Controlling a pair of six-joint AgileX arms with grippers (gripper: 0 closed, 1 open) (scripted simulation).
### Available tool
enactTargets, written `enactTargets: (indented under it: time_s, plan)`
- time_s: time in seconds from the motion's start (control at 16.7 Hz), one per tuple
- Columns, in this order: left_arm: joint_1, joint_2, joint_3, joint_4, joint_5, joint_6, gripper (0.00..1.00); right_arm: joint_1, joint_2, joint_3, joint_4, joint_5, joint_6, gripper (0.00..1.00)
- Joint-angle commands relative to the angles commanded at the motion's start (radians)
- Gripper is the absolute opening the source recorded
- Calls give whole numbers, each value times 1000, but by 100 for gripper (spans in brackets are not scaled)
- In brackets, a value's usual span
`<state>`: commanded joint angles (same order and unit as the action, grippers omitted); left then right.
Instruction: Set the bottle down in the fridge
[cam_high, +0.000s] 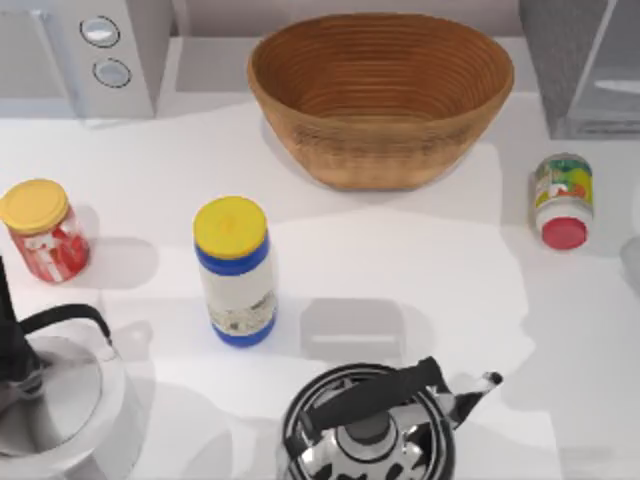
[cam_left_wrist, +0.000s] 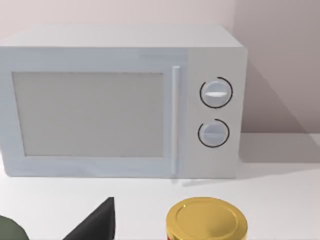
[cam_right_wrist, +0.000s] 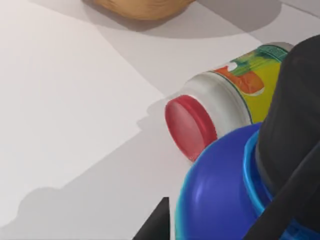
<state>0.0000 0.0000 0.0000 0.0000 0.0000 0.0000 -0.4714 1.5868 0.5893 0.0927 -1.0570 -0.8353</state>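
The bottle (cam_right_wrist: 220, 200) sits right up against the right wrist camera, blue shoulder and black cap (cam_right_wrist: 292, 140) looming, with dark finger (cam_right_wrist: 155, 225) edges on either side of it; the right gripper looks to be clamped on it, above the table (cam_high: 400, 270). Just past it lies the red-capped jar (cam_right_wrist: 225, 110) on its side, at about 3 o'clock on the table from above. The fridge (cam_high: 580, 65) stands at 1 o'clock, beside the wicker basket (cam_high: 380, 95). At 11 o'clock stands the microwave (cam_left_wrist: 120, 100); I cannot tell whether the left gripper is open
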Motion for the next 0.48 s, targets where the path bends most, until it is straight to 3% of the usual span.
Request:
enactTargets:
  time_s: [0.3, 0.48]
  plan:
    - [0, 0, 0, 0, 0, 0, 100, 10, -7, -2, 0, 13, 8, 1]
    - [0, 0, 0, 0, 0, 0, 100, 48, -101, -39, -10, 85, 54, 1]
